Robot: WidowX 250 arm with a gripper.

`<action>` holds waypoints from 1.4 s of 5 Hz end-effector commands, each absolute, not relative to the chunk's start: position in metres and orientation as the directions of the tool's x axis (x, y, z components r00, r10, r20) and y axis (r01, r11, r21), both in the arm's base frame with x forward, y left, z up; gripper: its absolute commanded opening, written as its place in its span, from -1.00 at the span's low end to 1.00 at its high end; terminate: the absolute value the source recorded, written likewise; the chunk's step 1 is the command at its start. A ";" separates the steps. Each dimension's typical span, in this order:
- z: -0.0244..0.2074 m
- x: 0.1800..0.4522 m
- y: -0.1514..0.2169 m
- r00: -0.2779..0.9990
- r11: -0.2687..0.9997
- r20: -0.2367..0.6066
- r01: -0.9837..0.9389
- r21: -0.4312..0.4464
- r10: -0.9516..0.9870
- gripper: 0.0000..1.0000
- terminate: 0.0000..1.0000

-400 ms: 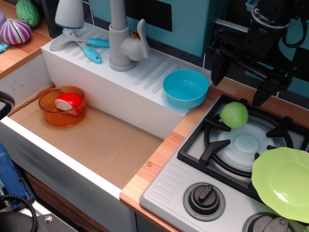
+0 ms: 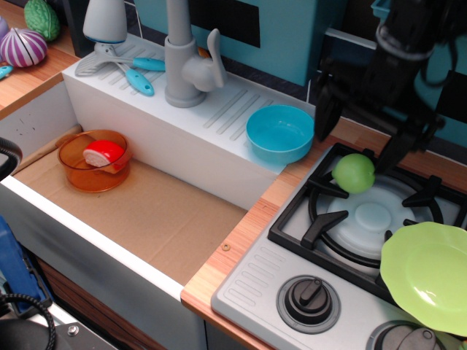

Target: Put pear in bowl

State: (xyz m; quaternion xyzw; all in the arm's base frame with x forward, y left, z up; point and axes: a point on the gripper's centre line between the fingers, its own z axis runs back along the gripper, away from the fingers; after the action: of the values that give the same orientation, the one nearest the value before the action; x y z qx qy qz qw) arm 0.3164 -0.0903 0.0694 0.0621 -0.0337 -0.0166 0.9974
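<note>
Hovering above the stove at the desk's far right edge, the claw (image 2: 355, 144) is spread wide, one finger (image 2: 323, 117) on the left of the pear (image 2: 354, 173), the other on its right; nothing is gripped yet. Some motion blur on the arm, so finger contact with the fruit cannot be confirmed; they appear just clear of it.

Only one view to work from. Pear sits on the burner grate (image 2: 321, 211), at the burner's far left rim, resting against a grate bar, which probably keeps it from rolling. Bowl (image 2: 280, 133) stands empty on the white sink ledge (image 2: 219, 117), near the pear, to its left and slightly farther back.

Judgement: approach stage, grasp not yet made. Spread fingers straddling the fruit suit a top-down pinch. Smooth round plastic could squirt sideways if the closing is off-centre.

Green plate (image 2: 427, 273) lies at the near right corner, away from the transfer path.
</note>
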 end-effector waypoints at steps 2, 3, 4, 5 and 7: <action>0.059 0.324 -0.099 0.989 0.996 0.145 0.017 0.087 -0.030 1.00 -1.00; 0.054 0.321 -0.099 0.988 0.995 0.149 0.024 0.098 -0.039 1.00 -1.00; 0.048 0.319 -0.098 0.988 0.994 0.145 0.029 0.109 -0.044 -1.00 -1.00; 0.055 0.324 -0.095 0.990 0.992 0.135 0.034 0.120 -0.050 -1.00 -1.00; 0.090 0.332 -0.071 0.993 0.988 0.089 0.058 0.145 -0.072 -1.00 -1.00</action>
State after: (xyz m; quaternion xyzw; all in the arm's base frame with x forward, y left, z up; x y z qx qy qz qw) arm 0.3249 -0.0592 0.0688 0.0835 -0.0125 -0.0467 0.9953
